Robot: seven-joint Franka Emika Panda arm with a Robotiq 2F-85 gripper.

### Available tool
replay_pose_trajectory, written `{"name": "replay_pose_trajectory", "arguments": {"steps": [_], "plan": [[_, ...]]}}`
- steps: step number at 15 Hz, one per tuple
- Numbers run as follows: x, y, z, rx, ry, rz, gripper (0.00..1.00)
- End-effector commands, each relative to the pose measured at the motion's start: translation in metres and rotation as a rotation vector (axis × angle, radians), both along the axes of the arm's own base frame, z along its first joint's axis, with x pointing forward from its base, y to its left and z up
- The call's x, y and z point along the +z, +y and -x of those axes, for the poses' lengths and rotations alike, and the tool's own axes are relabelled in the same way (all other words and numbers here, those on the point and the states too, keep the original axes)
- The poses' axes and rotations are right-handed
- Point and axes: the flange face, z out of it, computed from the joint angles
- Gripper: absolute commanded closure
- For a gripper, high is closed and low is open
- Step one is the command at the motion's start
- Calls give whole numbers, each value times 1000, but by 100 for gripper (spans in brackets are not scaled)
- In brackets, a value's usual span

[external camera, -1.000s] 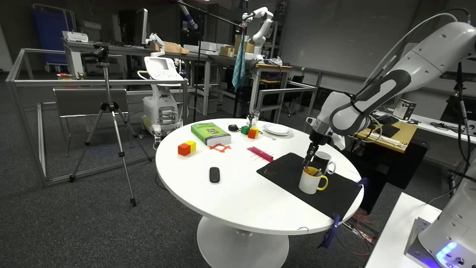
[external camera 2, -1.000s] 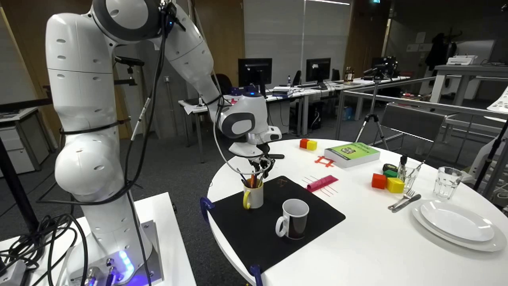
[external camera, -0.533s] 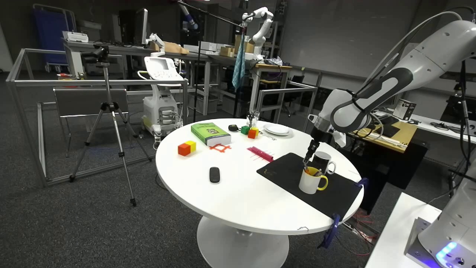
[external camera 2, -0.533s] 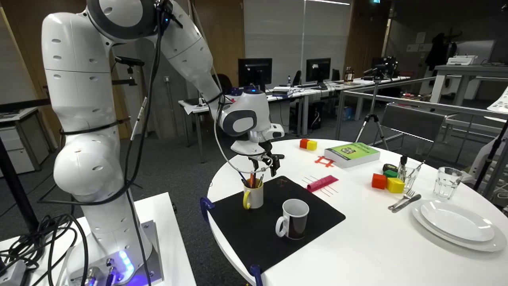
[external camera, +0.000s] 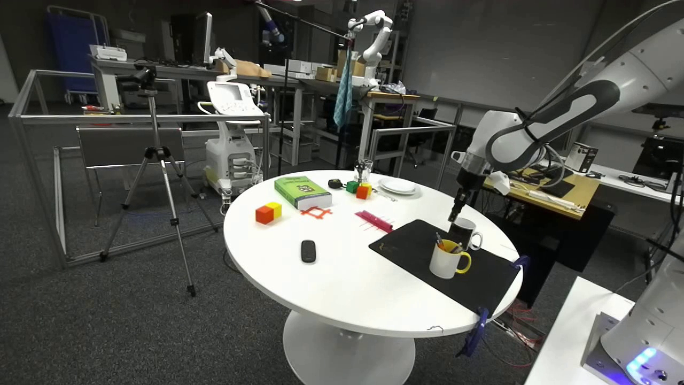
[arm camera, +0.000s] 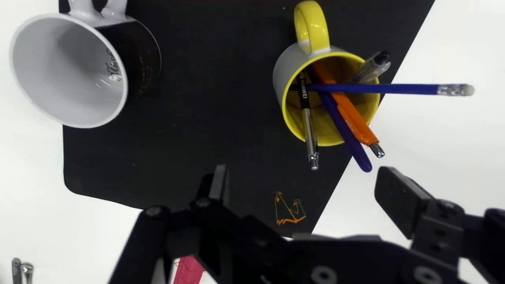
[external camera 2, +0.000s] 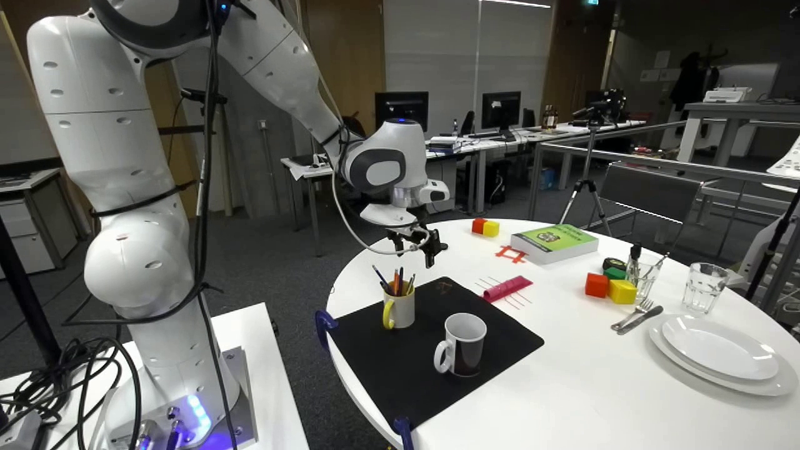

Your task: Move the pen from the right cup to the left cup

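Observation:
The left cup, a pale mug with yellow rim and handle, holds several pens and pencils in the wrist view. Among them are a black-and-silver pen, an orange pen and a blue pencil; which one is the task's pen I cannot tell. The right cup, black outside and white inside, shows nothing in its visible interior. It stands upright apart from the left cup in an exterior view. My gripper is open above the table, fingers wide apart with nothing gripped, raised clear of the stick tops.
Both cups stand on a black mat clamped to the table's edge. A flat red object lies just beyond the mat. Farther off are a green book, coloured blocks, glasses and stacked plates.
The fingers have spread apart from the sticks in the left cup. My gripper has risen and drawn away from that cup, leaving the sticks standing in it.

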Motion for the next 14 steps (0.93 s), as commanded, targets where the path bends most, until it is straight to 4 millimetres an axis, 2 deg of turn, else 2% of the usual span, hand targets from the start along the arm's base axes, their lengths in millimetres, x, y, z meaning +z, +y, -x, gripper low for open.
{"name": "replay_pose_trajectory", "arguments": {"steps": [1,6,14], "plan": [[28,-5,24,7,25,20,0],[44,-1,42,67,126,61,0],[50,10,59,121,244,134,0]]}}
